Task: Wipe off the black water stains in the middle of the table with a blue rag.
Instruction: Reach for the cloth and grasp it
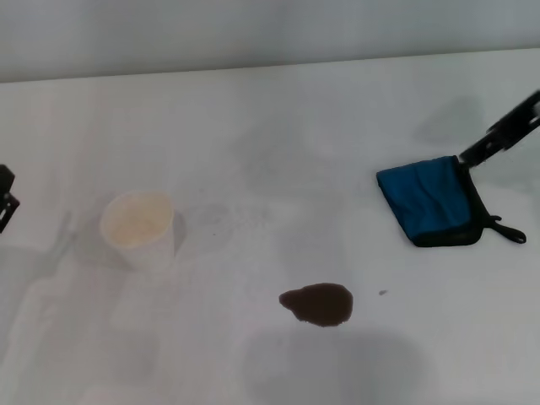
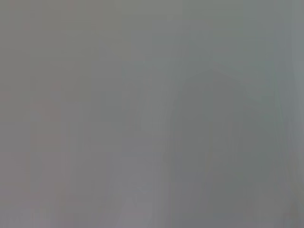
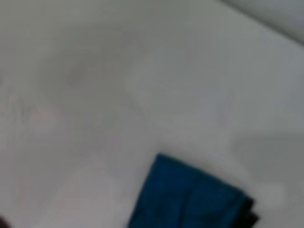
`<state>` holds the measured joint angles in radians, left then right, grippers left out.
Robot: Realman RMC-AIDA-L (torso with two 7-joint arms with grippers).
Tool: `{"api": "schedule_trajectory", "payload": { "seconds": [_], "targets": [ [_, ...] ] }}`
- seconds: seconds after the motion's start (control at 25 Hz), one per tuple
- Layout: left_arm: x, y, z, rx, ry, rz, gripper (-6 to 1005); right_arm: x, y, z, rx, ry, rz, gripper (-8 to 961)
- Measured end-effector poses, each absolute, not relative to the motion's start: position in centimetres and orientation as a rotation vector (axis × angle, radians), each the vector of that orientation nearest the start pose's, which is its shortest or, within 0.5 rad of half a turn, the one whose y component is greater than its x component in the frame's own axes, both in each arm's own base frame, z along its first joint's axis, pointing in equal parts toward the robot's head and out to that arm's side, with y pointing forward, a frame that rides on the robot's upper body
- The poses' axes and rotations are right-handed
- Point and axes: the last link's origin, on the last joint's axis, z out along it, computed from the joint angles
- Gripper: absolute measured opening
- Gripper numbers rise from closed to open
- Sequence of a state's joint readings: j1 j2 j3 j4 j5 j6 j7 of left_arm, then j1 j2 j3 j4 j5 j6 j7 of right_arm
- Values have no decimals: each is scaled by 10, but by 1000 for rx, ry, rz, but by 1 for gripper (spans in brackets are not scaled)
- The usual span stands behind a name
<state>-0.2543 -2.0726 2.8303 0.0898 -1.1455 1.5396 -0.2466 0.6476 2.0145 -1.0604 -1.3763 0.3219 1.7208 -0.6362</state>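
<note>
The blue rag (image 1: 432, 201) lay on the bench's (image 1: 270, 126) right side, its far edge touching the right hand (image 1: 467, 159); whether it gripped, nobody could tell. The black water stains (image 1: 318, 304) sat nearer centre, left of the rag.

Stains (image 1: 317, 304) near the middle front of the table (image 1: 253, 126), paper cup (image 1: 138, 228) to their left, rag (image 1: 430, 201) behind and right, right gripper (image 1: 466, 160) at the rag's far edge

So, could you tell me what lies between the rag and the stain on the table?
In the head view, only bare table separates the rag from the stain, apart from a tiny dark speck near the stain.
</note>
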Motion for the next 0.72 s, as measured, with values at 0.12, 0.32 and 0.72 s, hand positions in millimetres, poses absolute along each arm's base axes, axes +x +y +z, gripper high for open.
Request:
{"api": "schedule_trajectory", "payload": {
  "seconds": [0.12, 0.32, 0.72],
  "targets": [
    [-337, 245, -14, -1695, -432, -870, 872, 217, 366, 72, -2334, 1068, -648, 801],
    [-335, 247, -13, -1699, -424, -877, 872, 209, 367, 50, -2330, 1020, -708, 691],
    [-337, 243, -14, -1695, -429, -869, 872, 220, 373, 20, -2312, 1007, -796, 687]
  ]
}}
